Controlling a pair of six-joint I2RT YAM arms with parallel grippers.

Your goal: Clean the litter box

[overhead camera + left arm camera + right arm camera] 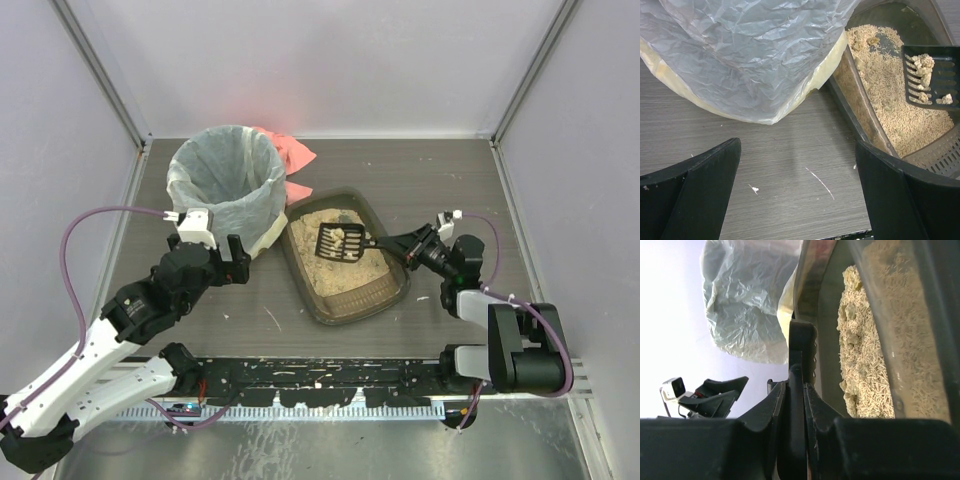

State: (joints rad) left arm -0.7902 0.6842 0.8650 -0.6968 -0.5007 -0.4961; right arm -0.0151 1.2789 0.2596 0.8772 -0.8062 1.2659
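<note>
The dark brown litter box (388, 292) lies mid-table, with tan litter (345, 275) inside. My right gripper (393, 243) is shut on the handle of the black slotted scoop (340, 243), which hangs over the box with a few pale clumps (921, 65) on it. In the right wrist view the jaws clamp the scoop handle (796, 390) edge-on. The round bin (226, 185) lined with a white bag stands left of the box. My left gripper (237, 262) is open and empty above the table beside the bin and the box's left wall (856, 102).
A pink cloth (292, 152) lies behind the bin. White specks and a scratch (820, 182) mark the table between my left fingers. Grey enclosure walls (560, 130) close in left, right and back. The arm rail (320, 385) runs along the near edge.
</note>
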